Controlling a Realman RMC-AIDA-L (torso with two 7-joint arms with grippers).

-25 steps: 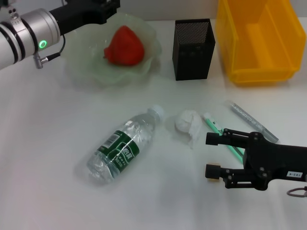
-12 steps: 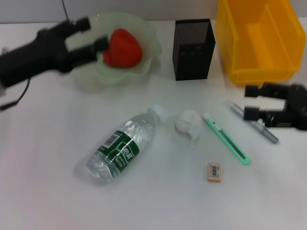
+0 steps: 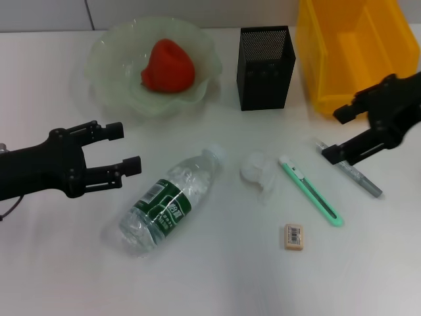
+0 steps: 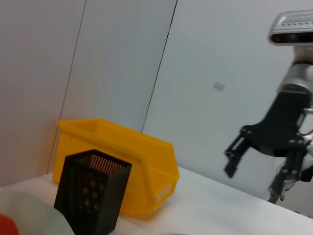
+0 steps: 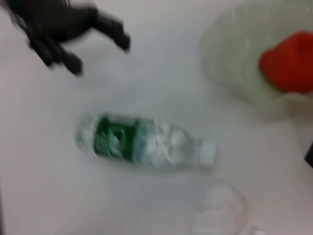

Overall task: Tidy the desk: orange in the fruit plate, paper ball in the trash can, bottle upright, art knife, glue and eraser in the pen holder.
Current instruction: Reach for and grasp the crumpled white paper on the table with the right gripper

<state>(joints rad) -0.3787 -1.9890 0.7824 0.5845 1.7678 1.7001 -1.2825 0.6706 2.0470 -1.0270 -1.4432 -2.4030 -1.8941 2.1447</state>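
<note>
Two end effectors spread and empty: left end effector (image 3: 125,146) just beside bottle (image 3: 170,200), right end effector (image 3: 335,134) well beyond it. Lying flat near paper ball (image 3: 257,169); likely light, slick, crushable, so best gripped mid-body at label.

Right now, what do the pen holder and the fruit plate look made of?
Pen holder: looks like black metal mesh, matte, with fine perforations showing along its walls. Fruit plate: pale green, translucent and glossy with a wavy rim, so glass or clear plastic; cannot tell which.
</note>
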